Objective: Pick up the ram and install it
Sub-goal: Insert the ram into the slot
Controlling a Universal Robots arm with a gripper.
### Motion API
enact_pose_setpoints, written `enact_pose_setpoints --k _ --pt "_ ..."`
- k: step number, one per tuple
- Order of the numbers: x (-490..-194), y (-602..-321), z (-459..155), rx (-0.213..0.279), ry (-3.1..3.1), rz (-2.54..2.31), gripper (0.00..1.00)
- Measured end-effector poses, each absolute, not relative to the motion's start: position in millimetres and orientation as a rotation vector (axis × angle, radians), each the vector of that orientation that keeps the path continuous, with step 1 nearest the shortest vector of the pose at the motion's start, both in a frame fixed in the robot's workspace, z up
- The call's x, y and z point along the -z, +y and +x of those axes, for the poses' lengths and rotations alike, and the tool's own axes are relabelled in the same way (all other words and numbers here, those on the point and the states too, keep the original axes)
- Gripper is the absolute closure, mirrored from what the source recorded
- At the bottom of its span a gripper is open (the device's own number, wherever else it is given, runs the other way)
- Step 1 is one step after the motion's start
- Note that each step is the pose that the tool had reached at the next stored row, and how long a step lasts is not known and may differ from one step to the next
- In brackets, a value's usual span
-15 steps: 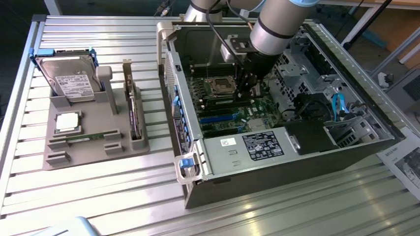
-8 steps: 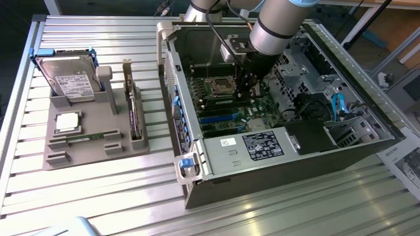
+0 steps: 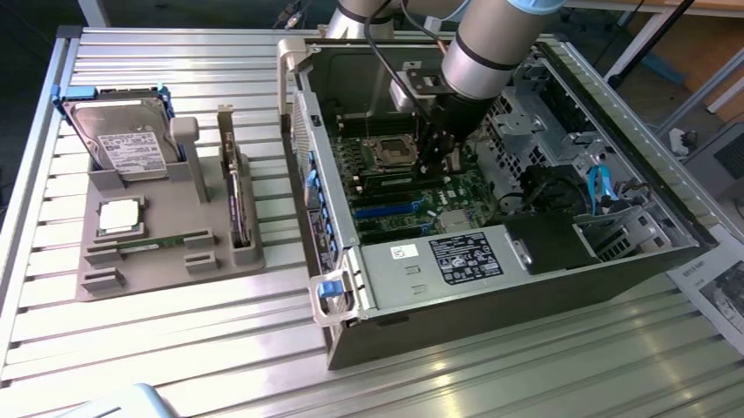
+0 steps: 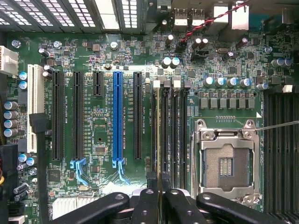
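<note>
Gripper (image 4: 158, 183) of a Universal Robots arm (image 3: 483, 52) clamped on the ram (image 4: 159, 135), low inside an open computer case (image 3: 337, 287) that lies on its side. The thin stick shows edge-on between the black fingertips and is lined up along the memory slot closest to them. Whether it is fully seated cannot be told. Just beside the held stick, on one side, run the other black memory slots (image 4: 176, 135). Next past them is the open processor socket (image 4: 226, 161) in its bright metal frame. On the stick's other side, going outward from the fingers, stand a black expansion slot (image 4: 138, 116), a blue expansion slot (image 4: 117, 119), further black ones, and a white slot (image 4: 32, 105) farthest off. All sit on the green motherboard (image 4: 100, 135) directly below the tool. Farther from the gripper, at the case's edge, sits a metal box with a black label (image 3: 465, 257). A blue cable (image 3: 598, 187) loops among the drive bays on the far side of the arm. Well apart from the tool, outside the case on the slatted metal table (image 3: 174, 357), is a grey parts tray (image 3: 174, 274). It carries a hard drive (image 3: 128, 144) propped in its holder, a silver processor chip (image 3: 120, 216) lying flat, and a dark expansion card (image 3: 239, 213) standing on edge.
</note>
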State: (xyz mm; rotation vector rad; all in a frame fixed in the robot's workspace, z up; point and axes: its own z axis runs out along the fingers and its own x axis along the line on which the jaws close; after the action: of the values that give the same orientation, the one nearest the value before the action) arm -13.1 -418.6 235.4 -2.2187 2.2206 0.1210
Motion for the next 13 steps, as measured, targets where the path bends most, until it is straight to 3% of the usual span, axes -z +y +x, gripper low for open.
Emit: enact_pose_setpoints --k 13 --pt "-232.8 -418.6 -13.1 -0.121 2.221 -2.219 0.88"
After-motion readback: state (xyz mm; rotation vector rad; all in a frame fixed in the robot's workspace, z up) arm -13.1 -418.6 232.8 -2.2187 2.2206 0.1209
